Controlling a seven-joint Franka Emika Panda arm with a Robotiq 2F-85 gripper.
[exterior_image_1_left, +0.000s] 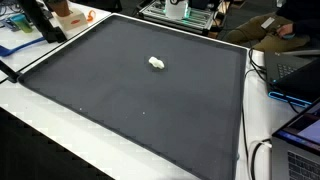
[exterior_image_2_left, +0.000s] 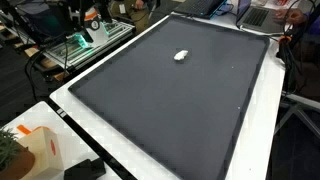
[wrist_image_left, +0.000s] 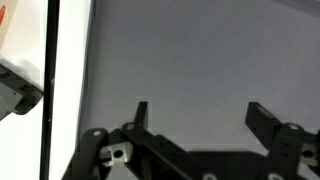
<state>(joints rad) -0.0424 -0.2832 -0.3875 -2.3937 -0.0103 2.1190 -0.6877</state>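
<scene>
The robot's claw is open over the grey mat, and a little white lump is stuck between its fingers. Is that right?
Not quite. The claw is open over the grey mat, but the wrist view shows nothing between its fingers. The little white lump lies by itself on the mat in both exterior views.

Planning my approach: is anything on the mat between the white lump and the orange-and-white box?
No. In an exterior view, only bare dark mat runs from the white lump to the table border by the box.
</scene>
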